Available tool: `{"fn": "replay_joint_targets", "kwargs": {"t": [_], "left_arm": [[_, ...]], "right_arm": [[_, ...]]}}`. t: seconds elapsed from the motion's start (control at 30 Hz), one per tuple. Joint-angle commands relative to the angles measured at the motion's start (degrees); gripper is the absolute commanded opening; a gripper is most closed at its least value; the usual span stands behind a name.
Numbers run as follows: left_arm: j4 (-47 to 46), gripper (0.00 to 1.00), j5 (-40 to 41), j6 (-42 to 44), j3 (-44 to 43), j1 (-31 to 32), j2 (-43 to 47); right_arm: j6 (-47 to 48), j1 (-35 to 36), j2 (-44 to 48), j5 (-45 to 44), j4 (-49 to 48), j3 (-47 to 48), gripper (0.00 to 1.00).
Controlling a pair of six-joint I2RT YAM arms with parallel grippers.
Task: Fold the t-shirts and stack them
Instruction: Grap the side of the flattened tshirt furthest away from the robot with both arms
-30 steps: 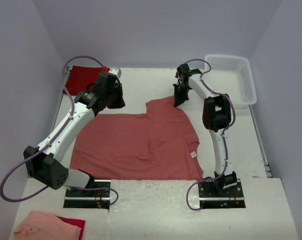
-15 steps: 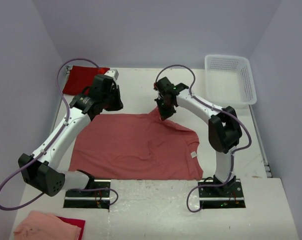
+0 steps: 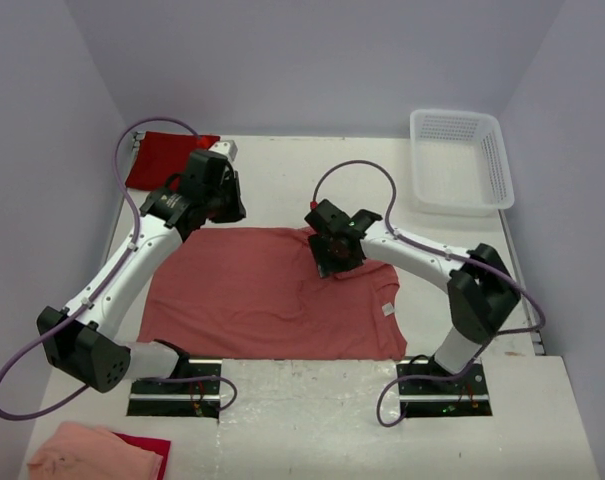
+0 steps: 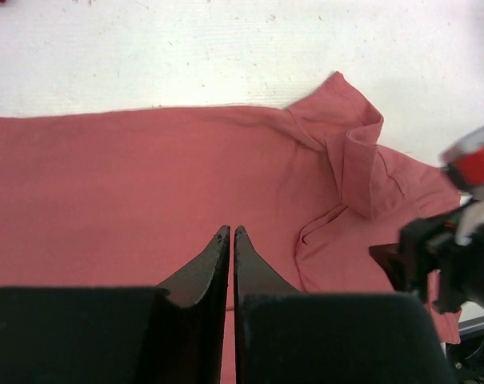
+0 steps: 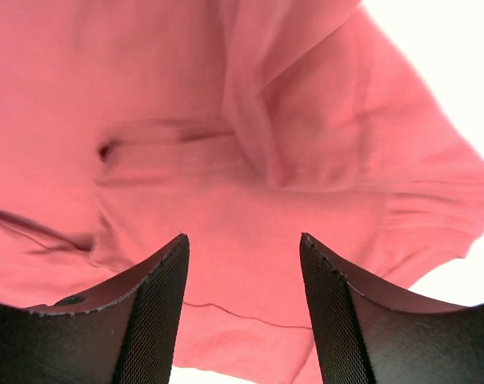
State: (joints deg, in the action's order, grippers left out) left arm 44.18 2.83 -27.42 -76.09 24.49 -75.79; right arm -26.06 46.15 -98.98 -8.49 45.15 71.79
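Salmon tee: spread flat, far-R sleeve folded inward.
L grip: jaws pressed together, no cloth betw.
R grip: jaws apart over tee, holding nothing.
Crimson tee: far-L corner.

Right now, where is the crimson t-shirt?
In the top view, the crimson t-shirt lies at the far-left corner of the table, just beyond the left gripper and apart from the spread salmon t-shirt.

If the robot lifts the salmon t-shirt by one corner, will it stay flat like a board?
Probably not. The salmon t-shirt looks floppy: its sleeve lies folded over, so it would likely droop. It seems thin and light, since it lies nearly flat with soft creases.
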Motion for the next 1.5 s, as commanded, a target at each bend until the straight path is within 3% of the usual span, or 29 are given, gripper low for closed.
{"fn": "replay_joint_targets", "kwargs": {"t": [0.0, 0.17, 0.43, 0.73, 1.47], "left_arm": [[-0.94, 0.04, 0.51, 0.26, 0.68, -0.41, -0.06], [-1.20, 0.04, 0.69, 0.26, 1.56, -0.41, -0.41], [-1.47, 0.04, -0.46, 0.09, 2.97, -0.41, 0.02], [-1.38, 0.04, -0.02, 0.61, 3.23, -0.41, 0.20], [-1.82, 0.05, -0.02, 0.88, 3.32, -0.94, -0.41]], "right_arm": [[-3.64, -0.36, 5.64, -7.32, -1.30, 0.63, 0.59], [-1.71, -0.89, 2.83, -9.53, -1.55, 3.00, 0.56], [4.70, -2.47, -7.62, -5.92, -5.42, 13.44, 0.51], [6.38, -7.48, -10.97, -1.88, -4.98, 20.31, 0.48], [4.88, -8.45, -10.97, 1.02, -5.59, 17.34, 0.43]]}}
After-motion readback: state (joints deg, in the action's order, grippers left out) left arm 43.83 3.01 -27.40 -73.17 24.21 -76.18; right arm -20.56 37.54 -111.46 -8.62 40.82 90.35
